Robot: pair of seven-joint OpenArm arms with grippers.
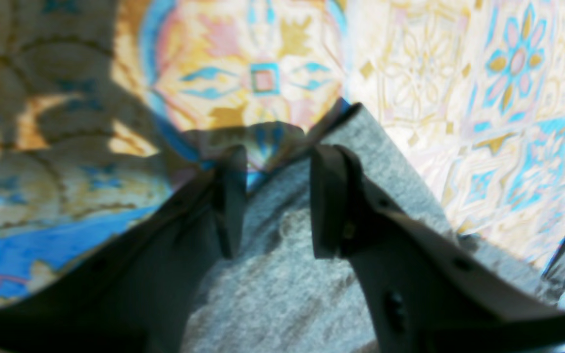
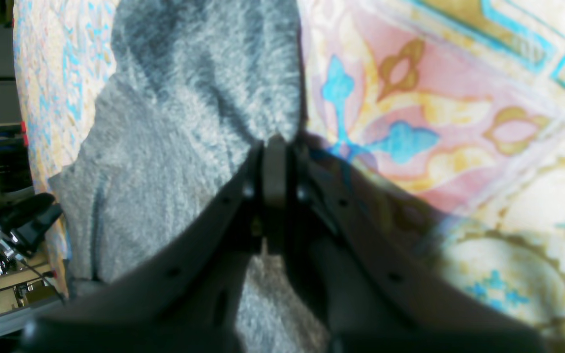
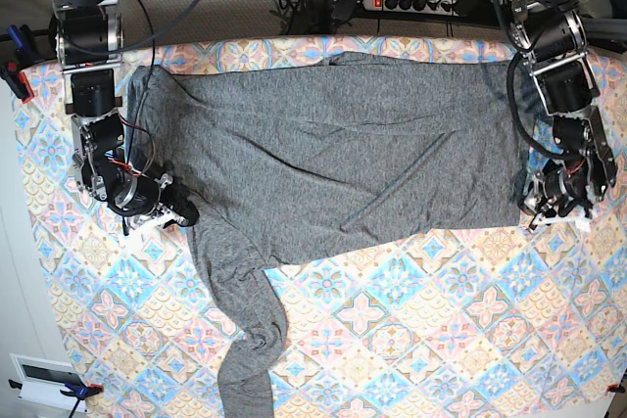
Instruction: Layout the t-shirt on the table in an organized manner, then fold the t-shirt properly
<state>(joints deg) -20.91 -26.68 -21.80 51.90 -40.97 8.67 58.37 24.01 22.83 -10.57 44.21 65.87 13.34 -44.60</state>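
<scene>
The dark-grey t-shirt (image 3: 343,154) lies spread flat across the patterned table (image 3: 441,340), body sideways. One long sleeve (image 3: 250,359) trails toward the front edge. My right gripper (image 3: 184,214) sits at the shirt's left edge, by the base of that sleeve. In the right wrist view it (image 2: 275,144) is shut, and the grey knit (image 2: 174,122) fans out in folds from its tips. My left gripper (image 3: 537,214) is at the shirt's right hem corner. In the left wrist view it (image 1: 280,162) stands open, with the grey fabric (image 1: 282,284) lying beneath and between its fingers (image 1: 329,196).
A power strip (image 3: 411,2) and cables lie behind the table's back edge. Black clamps hold the cloth at the left edge (image 3: 15,75) and front left corner (image 3: 78,391). In the right wrist view, stands and gear (image 2: 8,230) show past the table's edge.
</scene>
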